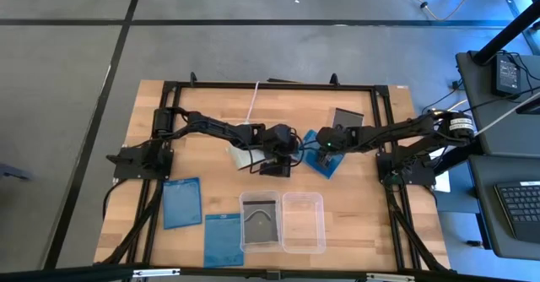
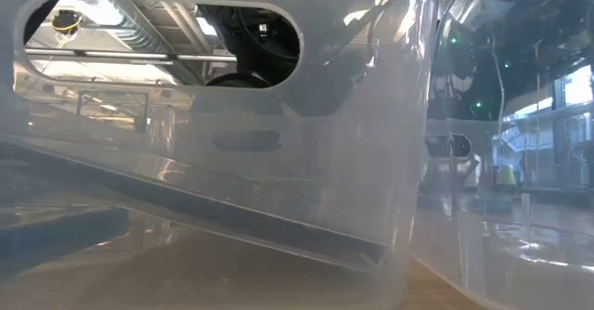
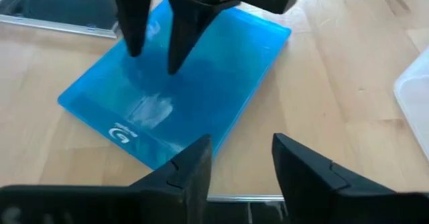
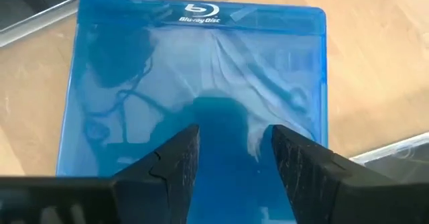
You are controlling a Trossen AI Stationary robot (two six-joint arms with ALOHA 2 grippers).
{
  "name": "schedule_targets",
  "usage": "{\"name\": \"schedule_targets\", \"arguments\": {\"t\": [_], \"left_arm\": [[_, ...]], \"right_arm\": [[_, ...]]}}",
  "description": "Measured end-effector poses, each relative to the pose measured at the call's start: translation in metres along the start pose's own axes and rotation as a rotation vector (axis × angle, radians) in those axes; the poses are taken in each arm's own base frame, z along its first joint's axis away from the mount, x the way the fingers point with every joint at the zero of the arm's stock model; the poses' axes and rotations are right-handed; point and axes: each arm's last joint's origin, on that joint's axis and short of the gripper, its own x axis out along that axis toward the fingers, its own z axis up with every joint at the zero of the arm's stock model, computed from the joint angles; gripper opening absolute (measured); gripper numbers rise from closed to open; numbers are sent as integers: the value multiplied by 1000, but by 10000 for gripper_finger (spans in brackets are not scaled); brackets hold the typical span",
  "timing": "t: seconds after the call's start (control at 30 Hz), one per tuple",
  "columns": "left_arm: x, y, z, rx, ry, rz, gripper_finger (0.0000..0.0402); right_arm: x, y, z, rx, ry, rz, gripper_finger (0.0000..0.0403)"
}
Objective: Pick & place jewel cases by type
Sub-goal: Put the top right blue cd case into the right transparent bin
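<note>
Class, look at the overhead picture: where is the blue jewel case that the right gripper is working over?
In the high view, the blue jewel case lies flat near the table's middle, under the right gripper, with the left gripper just beside it.

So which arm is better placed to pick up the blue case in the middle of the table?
Probably the right. Its tool hangs directly over the blue case, jaws apart and pointing down at it. The left tool sits beside the case, aimed across it, with a dark case just below it.

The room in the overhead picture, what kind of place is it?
Probably a robotics lab or workshop. A wooden table in a black frame stands on grey concrete floor, cables trail across it, and a side desk holds a keyboard.
</note>
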Motion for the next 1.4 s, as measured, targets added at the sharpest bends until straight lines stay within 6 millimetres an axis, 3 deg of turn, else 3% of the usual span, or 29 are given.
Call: {"name": "schedule_targets", "arguments": {"t": [0.13, 0.3, 0.53, 0.93, 1.13, 1.4], "left_arm": [[0, 0, 0, 1, 1, -5, 195], [0, 0, 2, 3, -25, -2, 226], [1, -3, 3, 8, -29, -14, 225], [1, -4, 4, 11, -40, -15, 224], [1, -4, 4, 28, -40, -14, 225], [1, -6, 4, 227, -22, 85, 225]], "right_arm": [[-4, 3, 8, -52, -32, 43, 193], [-5, 4, 7, 10, -6, 93, 193], [-12, -7, 8, 6, 49, 199, 193], [-12, -9, 12, 11, 11, 177, 196], [-12, -10, 12, 15, 7, 162, 250], [-12, -16, 12, -20, -36, -36, 315]]}}
